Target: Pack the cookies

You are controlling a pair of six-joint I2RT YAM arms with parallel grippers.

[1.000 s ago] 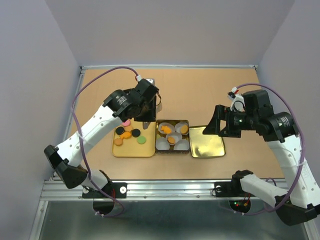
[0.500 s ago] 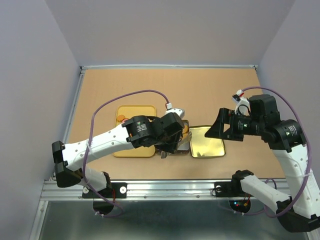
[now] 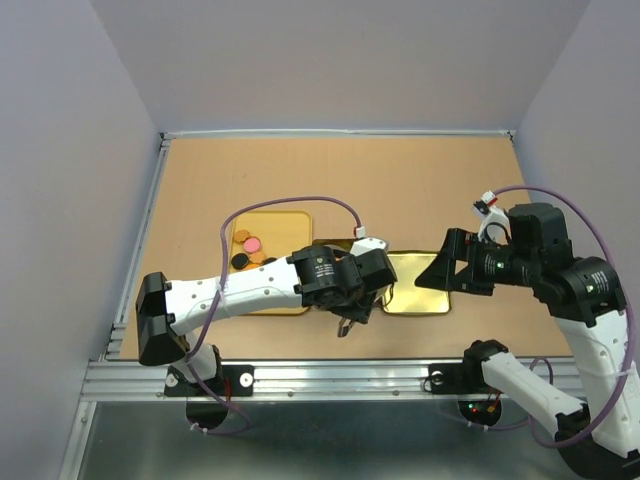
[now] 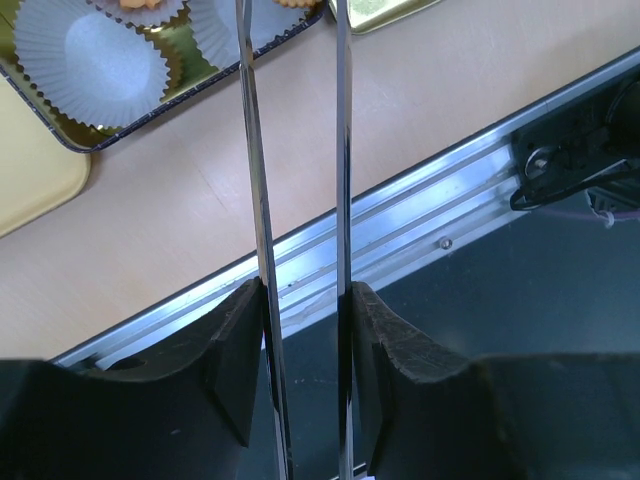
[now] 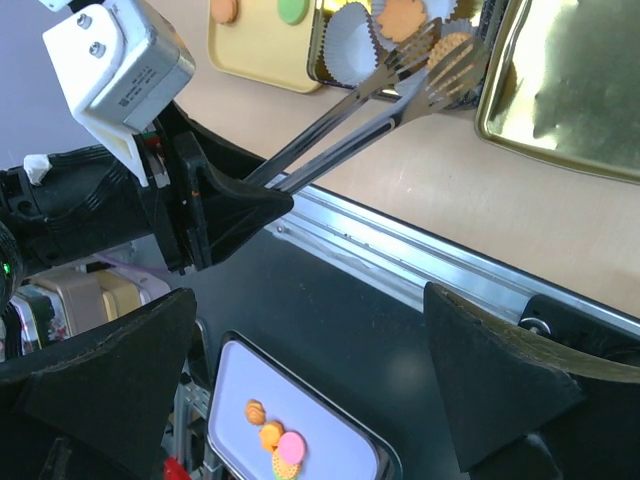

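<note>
My left gripper is shut on a pair of metal tongs near the table's front edge. In the right wrist view the tongs' tips seem to pinch an orange cookie over the tin of white paper cups. One cup there holds an orange cookie. The yellow tray carries orange, pink and black cookies; my left arm hides part of it. My right gripper is open and empty beside the gold lid.
The left arm lies across the tin and hides most of it from above. An empty paper cup shows in the left wrist view. The aluminium rail runs along the table's front edge. Below it a white tray holds a few cookies.
My left arm swung from the yellow tray to the right and toward the front edge, across the tin, with the tongs. My right gripper drew back a little toward the near right.
</note>
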